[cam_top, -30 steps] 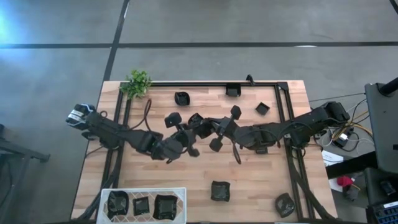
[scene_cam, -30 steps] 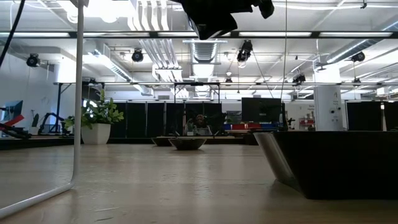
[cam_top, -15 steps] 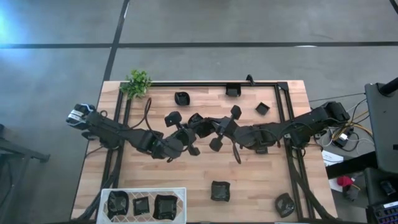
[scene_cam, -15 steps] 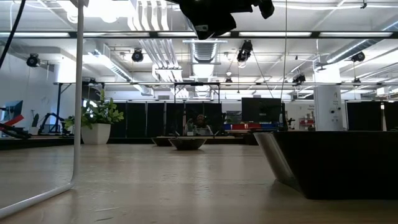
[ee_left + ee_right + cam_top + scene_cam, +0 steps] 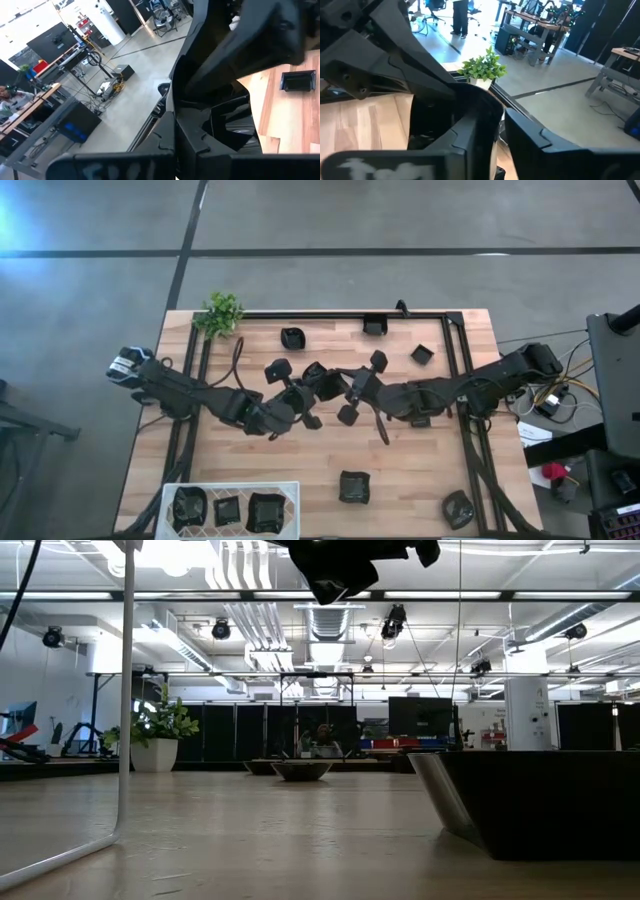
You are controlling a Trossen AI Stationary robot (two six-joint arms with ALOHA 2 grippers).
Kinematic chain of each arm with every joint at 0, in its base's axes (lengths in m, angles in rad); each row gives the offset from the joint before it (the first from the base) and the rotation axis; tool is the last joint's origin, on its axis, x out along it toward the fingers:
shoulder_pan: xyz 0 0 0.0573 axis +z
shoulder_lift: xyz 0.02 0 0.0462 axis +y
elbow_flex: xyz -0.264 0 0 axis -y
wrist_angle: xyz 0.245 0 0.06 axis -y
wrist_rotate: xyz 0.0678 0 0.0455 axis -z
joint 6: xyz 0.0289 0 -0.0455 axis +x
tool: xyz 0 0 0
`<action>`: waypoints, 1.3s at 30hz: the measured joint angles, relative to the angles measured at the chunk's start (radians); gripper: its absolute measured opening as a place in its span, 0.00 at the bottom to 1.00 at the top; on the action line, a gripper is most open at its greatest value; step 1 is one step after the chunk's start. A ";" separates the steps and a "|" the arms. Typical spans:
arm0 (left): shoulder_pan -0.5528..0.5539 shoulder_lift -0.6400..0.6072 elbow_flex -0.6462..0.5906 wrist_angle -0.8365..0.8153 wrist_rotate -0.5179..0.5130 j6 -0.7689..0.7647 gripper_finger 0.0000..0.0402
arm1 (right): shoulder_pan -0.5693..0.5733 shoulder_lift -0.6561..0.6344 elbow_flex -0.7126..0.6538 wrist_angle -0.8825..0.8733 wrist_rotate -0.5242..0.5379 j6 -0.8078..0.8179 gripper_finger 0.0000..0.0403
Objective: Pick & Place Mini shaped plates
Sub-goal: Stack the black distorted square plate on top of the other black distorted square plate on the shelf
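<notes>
Writing shows nowhere on plates (image 5: 354, 486) or tray (image 5: 231, 489).

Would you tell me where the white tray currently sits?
In the high view, the white tray sits at the table's near-left corner, holding three black plates.

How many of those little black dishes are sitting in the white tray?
3, side by side in the white tray: left dish, smaller middle dish, right dish. None seems hidden there.

About ten plates (image 5: 353, 486), one plant (image 5: 222, 313).
</notes>
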State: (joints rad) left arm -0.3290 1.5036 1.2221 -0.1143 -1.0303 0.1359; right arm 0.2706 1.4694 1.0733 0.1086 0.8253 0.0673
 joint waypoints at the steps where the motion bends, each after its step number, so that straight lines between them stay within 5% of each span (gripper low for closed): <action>1: 0.000 0.000 0.000 0.000 0.000 -0.005 0.00 | 0.007 -0.002 0.000 0.000 0.000 0.001 0.28; 13: -0.013 -0.103 0.001 -0.222 0.043 -0.184 0.00 | 0.145 -0.105 0.001 -0.036 0.001 -0.027 0.43; 20: -0.040 -0.259 0.001 -0.430 0.239 -0.407 0.00 | 0.216 -0.175 0.002 -0.114 0.002 -0.025 0.44; 32: -0.059 -0.437 0.001 -0.601 0.861 -0.702 0.00 | 0.242 -0.200 0.002 -0.136 0.005 -0.022 0.44; 39: -0.152 -0.375 0.001 -0.602 0.961 -0.831 0.00 | 0.242 -0.200 0.001 -0.136 0.005 -0.018 0.44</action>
State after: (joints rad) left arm -0.4808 1.1284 1.2228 -0.7164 -0.0698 -0.6949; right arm 0.5129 1.2694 1.0740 -0.0273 0.8301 0.0490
